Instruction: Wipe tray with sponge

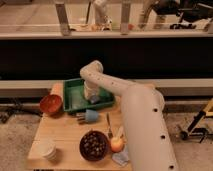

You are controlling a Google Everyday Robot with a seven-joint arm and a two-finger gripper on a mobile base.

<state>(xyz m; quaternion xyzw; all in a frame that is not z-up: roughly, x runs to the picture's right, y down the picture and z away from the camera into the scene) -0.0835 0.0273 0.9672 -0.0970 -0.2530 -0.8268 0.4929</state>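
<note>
The green tray (74, 97) sits at the back of the wooden table, left of centre. My arm reaches down from the right, and the gripper (93, 98) is low inside the tray's right part, close to its floor. A small light-blue patch at the gripper's tip looks like the sponge (95, 101); most of it is hidden by the gripper.
An orange-brown bowl (50, 104) stands left of the tray. A light-blue cup with a metallic end (89, 116) lies in front of it. Nearer are a dark bowl (94, 145), a white cup (48, 149), a utensil (108, 125), an orange fruit (117, 145) and a pale flat piece (120, 158).
</note>
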